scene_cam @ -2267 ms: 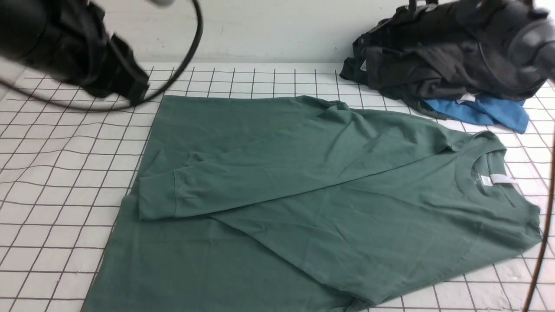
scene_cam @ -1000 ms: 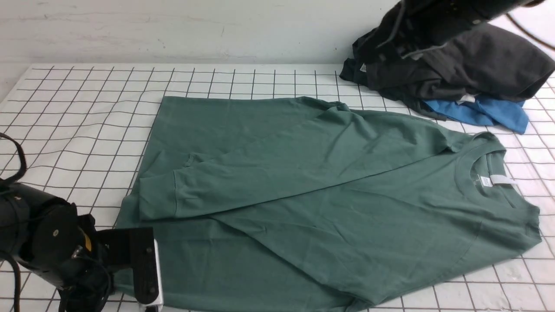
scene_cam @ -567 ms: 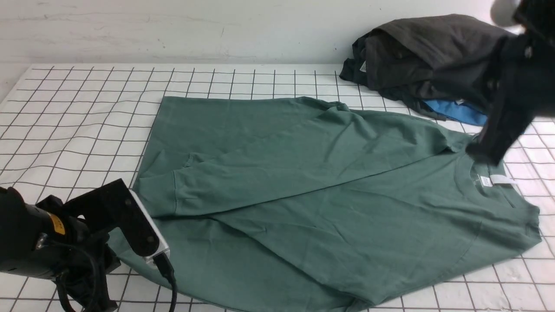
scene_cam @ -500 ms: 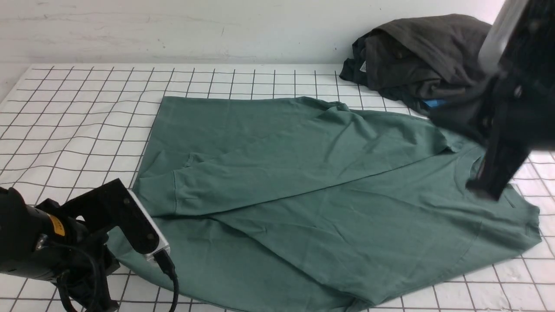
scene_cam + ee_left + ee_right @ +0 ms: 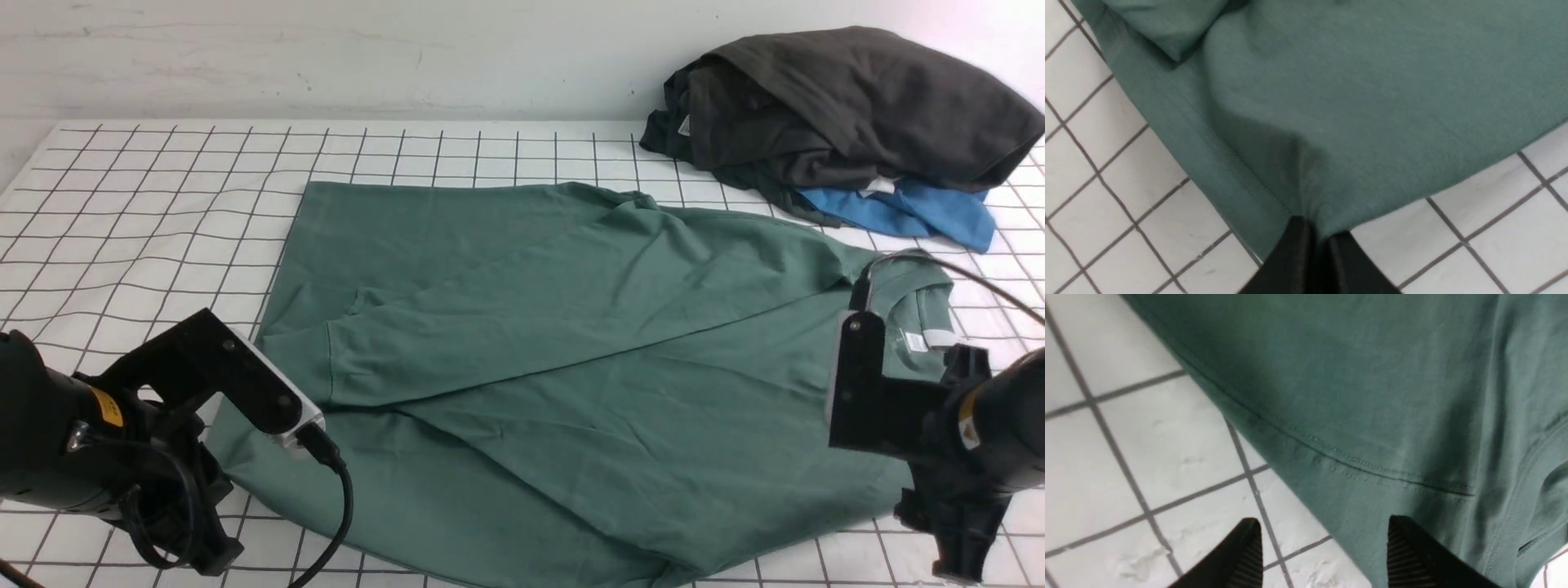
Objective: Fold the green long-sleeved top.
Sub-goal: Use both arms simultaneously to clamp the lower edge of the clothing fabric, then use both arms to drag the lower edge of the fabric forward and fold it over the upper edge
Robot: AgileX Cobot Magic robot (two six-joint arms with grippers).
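Observation:
The green long-sleeved top (image 5: 571, 343) lies spread on the gridded table, one sleeve folded across its body with the cuff (image 5: 294, 367) at the left. Its collar and white neck label (image 5: 939, 336) point right. My left gripper (image 5: 1318, 230) is shut on the top's near-left hem corner (image 5: 1306, 204), which puckers into the closed jaws. My right gripper (image 5: 1323, 531) is open at the top's near-right shoulder edge (image 5: 1355, 506). One finger is over bare table, the other over the green cloth. In the front view, both arms' bodies hide their fingertips.
A heap of dark charcoal garments (image 5: 833, 106) sits at the back right on a bright blue garment (image 5: 914, 212). The white gridded table cover (image 5: 147, 212) runs to a pale wall behind. A black cable (image 5: 339, 514) trails from the left wrist.
My right arm has swung down from over the dark heap to the top's near-right shoulder, and its jaws have opened. My left gripper has shut on the hem corner and has shifted it slightly.

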